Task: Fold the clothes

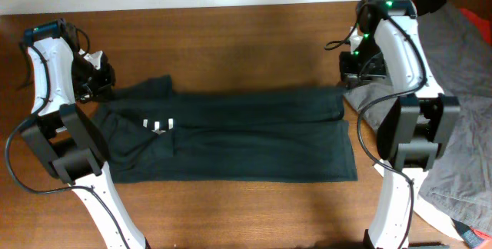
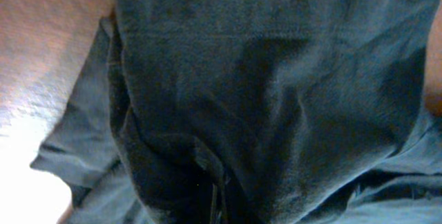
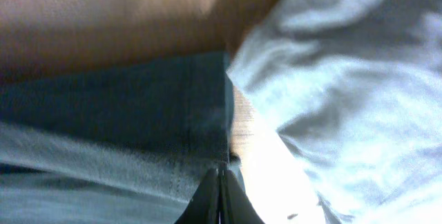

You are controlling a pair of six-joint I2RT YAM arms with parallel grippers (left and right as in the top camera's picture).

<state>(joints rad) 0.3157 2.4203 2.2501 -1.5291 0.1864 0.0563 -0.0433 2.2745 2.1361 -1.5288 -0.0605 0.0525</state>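
A dark green T-shirt lay flat across the middle of the bench point(image 1: 231, 34), shoulders toward the left edge and the bottom hem toward the right edge. Small white marks point(image 1: 159, 124) showed near the neck. The left gripper point(image 1: 98, 80) sat at the far shoulder, closed on the fabric. The right gripper point(image 3: 219, 182) had its fingers pressed together at the far hem corner, just beside the grey clothes point(image 1: 461, 87) heaped along the right edge.
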